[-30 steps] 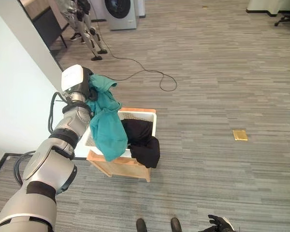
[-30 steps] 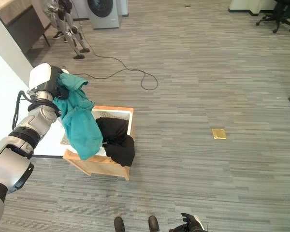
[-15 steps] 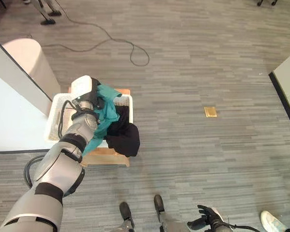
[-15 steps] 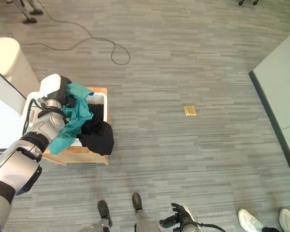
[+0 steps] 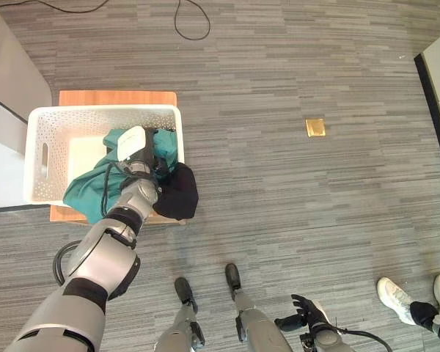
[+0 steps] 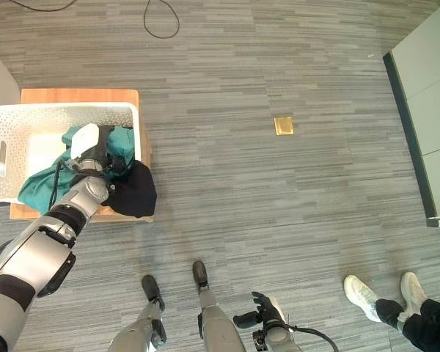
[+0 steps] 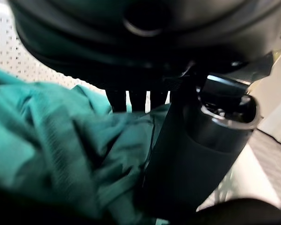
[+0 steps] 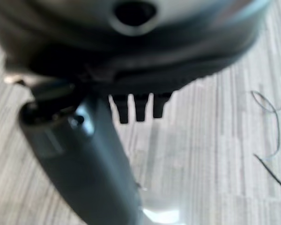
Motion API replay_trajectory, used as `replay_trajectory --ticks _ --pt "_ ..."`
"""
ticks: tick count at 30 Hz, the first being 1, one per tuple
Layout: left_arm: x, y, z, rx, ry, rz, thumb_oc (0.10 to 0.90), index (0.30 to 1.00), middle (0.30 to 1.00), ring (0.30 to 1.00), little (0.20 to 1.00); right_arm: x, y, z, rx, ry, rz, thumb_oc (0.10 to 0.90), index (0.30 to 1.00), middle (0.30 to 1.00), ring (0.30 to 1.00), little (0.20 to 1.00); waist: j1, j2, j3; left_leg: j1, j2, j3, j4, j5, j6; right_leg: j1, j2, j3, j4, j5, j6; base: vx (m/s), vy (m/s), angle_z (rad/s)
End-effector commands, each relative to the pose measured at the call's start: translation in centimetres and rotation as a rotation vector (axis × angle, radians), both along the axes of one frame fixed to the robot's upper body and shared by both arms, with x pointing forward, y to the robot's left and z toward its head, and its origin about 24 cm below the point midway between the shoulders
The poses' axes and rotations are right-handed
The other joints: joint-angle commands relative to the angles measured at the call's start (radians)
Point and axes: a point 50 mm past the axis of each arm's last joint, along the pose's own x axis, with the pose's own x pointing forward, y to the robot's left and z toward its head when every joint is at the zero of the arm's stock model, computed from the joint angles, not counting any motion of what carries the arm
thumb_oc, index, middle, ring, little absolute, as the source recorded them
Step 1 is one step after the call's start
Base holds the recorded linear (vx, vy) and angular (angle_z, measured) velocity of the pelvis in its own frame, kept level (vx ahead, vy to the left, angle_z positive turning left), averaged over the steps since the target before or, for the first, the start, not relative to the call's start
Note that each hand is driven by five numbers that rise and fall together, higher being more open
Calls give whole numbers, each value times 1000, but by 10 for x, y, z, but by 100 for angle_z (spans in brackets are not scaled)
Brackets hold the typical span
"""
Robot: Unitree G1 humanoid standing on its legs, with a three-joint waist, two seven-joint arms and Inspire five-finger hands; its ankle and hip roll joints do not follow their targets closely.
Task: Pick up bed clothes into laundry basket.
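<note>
The right hand (image 6: 262,314) hangs beside the right leg, near the bottom edge of the eye views, its fingers loosely spread and holding nothing. Farther out, the left hand (image 5: 138,150) is down inside the white laundry basket (image 5: 38,139), and its wrist view shows the fingers (image 7: 131,98) opening on the teal garment (image 5: 88,187), which lies bunched against the basket's near wall with a fold spilling over the rim. A black garment (image 5: 177,192) drapes over the basket's near right corner, half outside. The basket sits on a low wooden stand (image 5: 117,97) on the floor. The step in hand looks like the drop-off. Next the fingers should finish letting go of the teal cloth and lift clear without dragging it back out.
</note>
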Motion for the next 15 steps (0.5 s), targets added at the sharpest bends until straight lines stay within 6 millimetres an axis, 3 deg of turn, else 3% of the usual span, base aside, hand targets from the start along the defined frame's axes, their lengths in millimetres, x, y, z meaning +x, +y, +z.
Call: replay_trajectory --ticks 1,6,11,15 --pt "9 13 52 -13 -200 68 800 900 900 900 900 -14 -21 0 -59 13 -56 800 900 900 900 900 23 40 -40 -45 41 -135 5 -35 -118 -6 -53 -38 2 -15 168 0 0 0" --pt "10 18 75 24 -281 81 800 900 900 900 900 -19 -26 -1 -62 28 -62 800 900 900 900 900 38 54 -56 -4 41 -140 5 -43 -121 29 -56 -49 5 -28 168 9 -4 0" --pt "12 7 92 -167 -383 24 800 900 900 900 900 -27 -33 -2 -82 73 -61 800 900 900 900 900 57 74 -79 68 35 -150 5 -58 -117 97 -71 -68 13 -62 168 65 -29 10" --pt "12 1 106 -348 -434 -58 800 900 900 900 900 -31 -41 -2 -102 106 -63 800 900 900 900 900 79 106 -103 142 18 -159 5 -72 -111 164 -95 -89 36 -96 168 76 2 29"
